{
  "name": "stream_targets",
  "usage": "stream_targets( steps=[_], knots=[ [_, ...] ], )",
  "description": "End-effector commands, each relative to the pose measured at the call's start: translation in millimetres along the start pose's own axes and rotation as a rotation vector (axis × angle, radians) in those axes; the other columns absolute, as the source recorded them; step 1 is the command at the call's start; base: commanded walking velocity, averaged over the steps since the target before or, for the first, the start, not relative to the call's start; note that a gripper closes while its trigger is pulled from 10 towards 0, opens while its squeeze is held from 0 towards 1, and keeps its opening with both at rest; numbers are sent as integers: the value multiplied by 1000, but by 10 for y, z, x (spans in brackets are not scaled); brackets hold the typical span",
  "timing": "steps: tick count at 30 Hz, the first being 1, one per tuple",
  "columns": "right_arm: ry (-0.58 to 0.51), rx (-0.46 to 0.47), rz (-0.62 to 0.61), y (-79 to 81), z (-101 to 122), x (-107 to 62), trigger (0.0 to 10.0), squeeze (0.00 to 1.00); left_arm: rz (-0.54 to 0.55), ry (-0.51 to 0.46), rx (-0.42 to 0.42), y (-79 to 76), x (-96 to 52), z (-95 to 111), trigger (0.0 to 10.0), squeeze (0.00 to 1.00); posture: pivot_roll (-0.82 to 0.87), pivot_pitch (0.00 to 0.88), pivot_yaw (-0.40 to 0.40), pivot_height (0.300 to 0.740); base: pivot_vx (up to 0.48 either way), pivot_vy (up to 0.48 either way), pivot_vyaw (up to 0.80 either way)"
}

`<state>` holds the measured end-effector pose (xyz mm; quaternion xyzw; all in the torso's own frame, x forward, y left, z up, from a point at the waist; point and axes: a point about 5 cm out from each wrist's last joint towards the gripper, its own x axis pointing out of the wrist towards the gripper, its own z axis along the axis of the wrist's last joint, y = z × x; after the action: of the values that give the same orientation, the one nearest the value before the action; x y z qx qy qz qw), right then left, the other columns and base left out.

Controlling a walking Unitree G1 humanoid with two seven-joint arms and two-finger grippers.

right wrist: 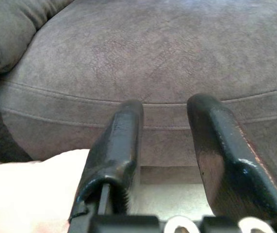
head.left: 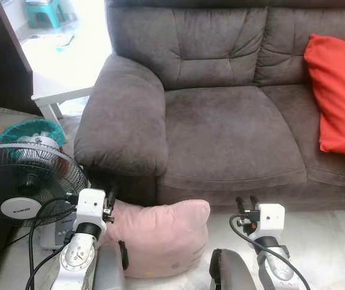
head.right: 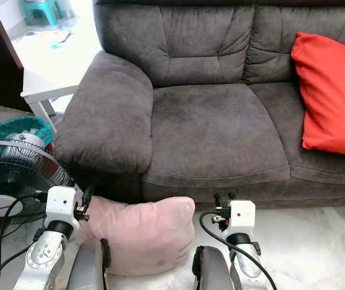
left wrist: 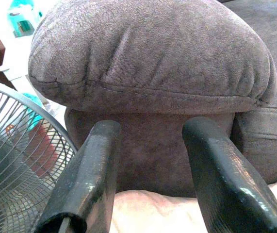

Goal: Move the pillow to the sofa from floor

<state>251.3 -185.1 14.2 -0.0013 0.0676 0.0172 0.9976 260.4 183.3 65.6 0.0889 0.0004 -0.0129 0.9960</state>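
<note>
Lying between my spread left end effector (head.left: 110,196) and spread right end effector (head.left: 246,203), the pink pillow (head.left: 157,237) rests on the floor (head.left: 323,241), long axis running along the sofa (head.left: 220,127) front.

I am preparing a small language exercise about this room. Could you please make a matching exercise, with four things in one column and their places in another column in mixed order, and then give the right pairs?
Things:
1. pink pillow
2. red cushion
3. black fan
4. left gripper

Places:
A. leaning on the sofa seat at its right end
B. on the floor, left of the sofa's armrest
C. on the floor, against the sofa's front
D. over the pink pillow's left edge, fingers open

Pairs: 1-C, 2-A, 3-B, 4-D
</note>
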Motion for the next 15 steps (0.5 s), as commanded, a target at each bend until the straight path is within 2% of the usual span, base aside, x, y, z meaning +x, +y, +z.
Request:
stream_targets(
  steps=[1,10,15],
  knots=[
    [0,-9,3,5,-14,-23,10000,0,13,18,-10,35,4,-25,10000,0,73,56,-23,535,0,0,0],
    [-9,-6,15,21,-5,-25,10000,0,14,18,-9,35,6,-21,10000,0,73,62,-23,535,0,0,733],
    [-5,8,6,13,-15,-27,10000,0,12,19,-8,35,7,-21,10000,0,73,68,-23,535,0,0,0]
  ],
)
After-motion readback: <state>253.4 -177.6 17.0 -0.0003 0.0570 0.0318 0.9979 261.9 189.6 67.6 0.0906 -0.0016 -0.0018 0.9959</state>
